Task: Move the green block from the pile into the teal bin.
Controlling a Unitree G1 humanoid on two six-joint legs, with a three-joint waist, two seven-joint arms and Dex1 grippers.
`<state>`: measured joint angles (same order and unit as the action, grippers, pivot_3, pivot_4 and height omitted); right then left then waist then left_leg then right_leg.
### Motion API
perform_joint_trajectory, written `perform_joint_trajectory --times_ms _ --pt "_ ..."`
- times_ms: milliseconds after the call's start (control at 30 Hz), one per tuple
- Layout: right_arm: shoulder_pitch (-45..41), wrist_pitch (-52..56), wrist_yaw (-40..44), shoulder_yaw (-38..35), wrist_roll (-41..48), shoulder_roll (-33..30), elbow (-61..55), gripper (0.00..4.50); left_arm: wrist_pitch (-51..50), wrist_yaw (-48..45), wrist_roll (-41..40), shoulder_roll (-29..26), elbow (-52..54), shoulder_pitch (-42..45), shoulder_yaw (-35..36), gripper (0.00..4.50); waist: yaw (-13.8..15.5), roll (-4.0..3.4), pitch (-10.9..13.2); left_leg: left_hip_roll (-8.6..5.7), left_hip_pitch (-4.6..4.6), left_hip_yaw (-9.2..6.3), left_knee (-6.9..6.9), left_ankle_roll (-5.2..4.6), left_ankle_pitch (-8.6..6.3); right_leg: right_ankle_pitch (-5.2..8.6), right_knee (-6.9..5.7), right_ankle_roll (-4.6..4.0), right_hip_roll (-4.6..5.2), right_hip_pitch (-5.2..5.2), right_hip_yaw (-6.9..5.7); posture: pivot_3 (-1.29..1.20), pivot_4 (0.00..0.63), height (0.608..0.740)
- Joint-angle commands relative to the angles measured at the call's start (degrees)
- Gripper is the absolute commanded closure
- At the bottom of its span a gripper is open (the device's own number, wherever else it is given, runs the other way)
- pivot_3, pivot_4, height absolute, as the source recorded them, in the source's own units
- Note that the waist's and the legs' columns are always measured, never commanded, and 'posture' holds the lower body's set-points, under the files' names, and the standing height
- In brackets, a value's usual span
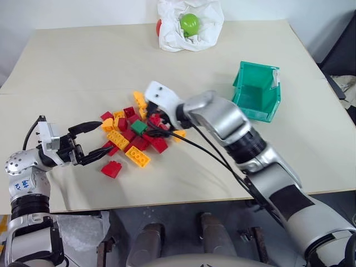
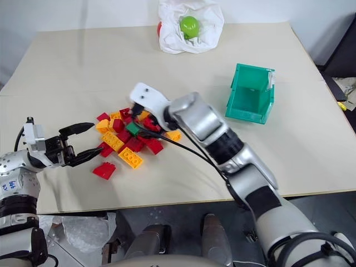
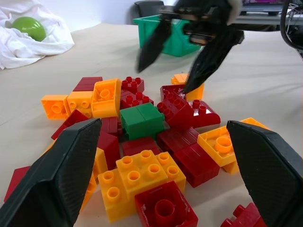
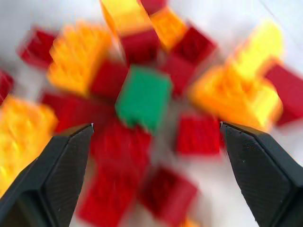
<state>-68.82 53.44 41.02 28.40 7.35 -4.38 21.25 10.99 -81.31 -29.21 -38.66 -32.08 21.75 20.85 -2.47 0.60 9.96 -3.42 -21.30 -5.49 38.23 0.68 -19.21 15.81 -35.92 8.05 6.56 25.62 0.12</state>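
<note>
The pale bench (image 1: 83,67) carries the teal bin (image 1: 257,92) at the right, well apart from the pile (image 1: 130,136) of red and yellow bricks near the middle, and a white wrap (image 1: 189,25) with a lime-green ball (image 1: 189,23) at the far edge. The right gripper (image 3: 187,56) hangs over the pile's right side with its jaws spread wide and empty, while the left gripper (image 1: 92,144) sits at the pile's left edge, jaws also spread and empty. The green block (image 1: 138,127) lies among the bricks in the middle of the pile, between the two grippers.
</note>
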Motion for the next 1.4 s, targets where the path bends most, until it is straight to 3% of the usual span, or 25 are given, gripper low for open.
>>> perform_joint_trajectory --times_ms 33,167,400,500,733,800,1033,1200,1333,1400 --pt "-3.63 -3.26 -1.74 -1.64 -1.46 5.50 8.94 0.06 -0.32 1.21 -1.89 -0.43 3.40 -1.52 1.79 0.00 -0.31 0.00 0.00 -0.01 0.01 0.00 0.00 0.00 0.00 -0.01 -0.02 -0.01 0.00 -0.01 0.00 0.00 0.150 0.740" --pt "-4.76 -6.27 -1.54 -0.68 -3.31 10.67 16.67 0.06 -1.04 2.62 -2.72 -0.10 6.68 -4.01 2.65 0.00 -1.23 0.00 0.00 -0.01 0.02 -0.03 -0.03 0.00 0.00 -0.01 -0.05 -0.02 0.00 -0.01 0.01 0.00 0.150 0.740" --pt "-5.64 -9.73 -2.97 -2.72 -5.64 14.45 23.92 0.06 -1.39 3.89 -3.25 -0.50 9.06 -6.14 3.34 0.00 -2.28 -0.02 0.01 0.02 0.03 -0.03 -0.05 0.02 0.00 0.00 -0.05 -0.03 -0.01 0.00 0.02 0.00 0.150 0.740" --pt "-5.72 -11.15 -3.28 -3.95 -5.92 14.94 24.62 0.66 -1.36 4.10 -3.33 -0.63 9.07 -6.15 3.22 0.00 -2.31 -0.02 0.01 0.02 0.05 -0.03 -0.05 0.04 0.01 0.00 -0.05 -0.03 0.00 0.00 0.02 0.00 0.150 0.740" --pt "-4.64 -9.26 -1.61 -9.18 -2.72 12.65 16.88 2.94 -1.85 4.51 -3.48 0.07 9.83 -5.88 2.24 0.00 -2.44 -0.04 0.02 0.03 0.04 -0.03 -0.06 0.04 0.01 0.00 -0.05 -0.03 -0.01 0.01 0.03 0.00 0.150 0.740" --pt "-3.10 -7.73 -0.86 -10.13 -1.87 11.06 11.94 3.05 -2.11 4.52 -3.42 0.35 9.98 -5.62 1.80 0.00 -2.39 -0.04 0.02 0.04 0.03 -0.03 -0.07 0.05 0.01 0.00 -0.03 -0.03 -0.01 0.01 0.03 0.00 0.150 0.740" --pt "5.97 -5.04 2.11 -10.39 -0.09 2.21 -9.23 3.05 -3.17 4.82 -2.73 2.54 10.75 -3.32 -0.85 0.00 -1.79 -0.01 0.00 -0.04 0.01 -0.05 -0.02 0.01 -0.01 0.00 -0.03 -0.03 0.03 -0.01 0.03 0.00 0.150 0.740" --pt "10.73 -5.40 3.00 -10.21 0.36 -3.27 -17.52 3.05 -3.66 4.40 -2.58 3.78 11.26 -1.93 -2.94 0.00 -1.77 0.00 0.00 0.00 0.01 0.00 -0.01 0.02 0.00 0.00 -0.01 -0.03 0.00 0.00 0.03 0.00 0.150 0.740" --pt "20.09 -5.13 7.90 -13.06 -1.71 -22.58 -29.82 3.05 -4.95 4.32 -0.11 8.95 13.50 3.18 -10.88 0.00 -0.08 0.00 0.00 -0.03 -0.01 0.00 0.05 0.01 -0.01 0.00 0.02 -0.02 0.01 -0.06 -0.01 0.00 0.150 0.740" --pt "22.39 -3.74 8.24 -14.84 -1.58 -28.89 -33.67 3.05 -5.38 5.31 0.97 10.69 13.69 5.28 -12.96 0.00 1.45 0.00 0.00 -0.23 -0.07 -0.11 0.16 -0.14 -0.04 -0.03 0.08 0.02 0.12 -0.13 -0.02 0.00 0.150 0.740"
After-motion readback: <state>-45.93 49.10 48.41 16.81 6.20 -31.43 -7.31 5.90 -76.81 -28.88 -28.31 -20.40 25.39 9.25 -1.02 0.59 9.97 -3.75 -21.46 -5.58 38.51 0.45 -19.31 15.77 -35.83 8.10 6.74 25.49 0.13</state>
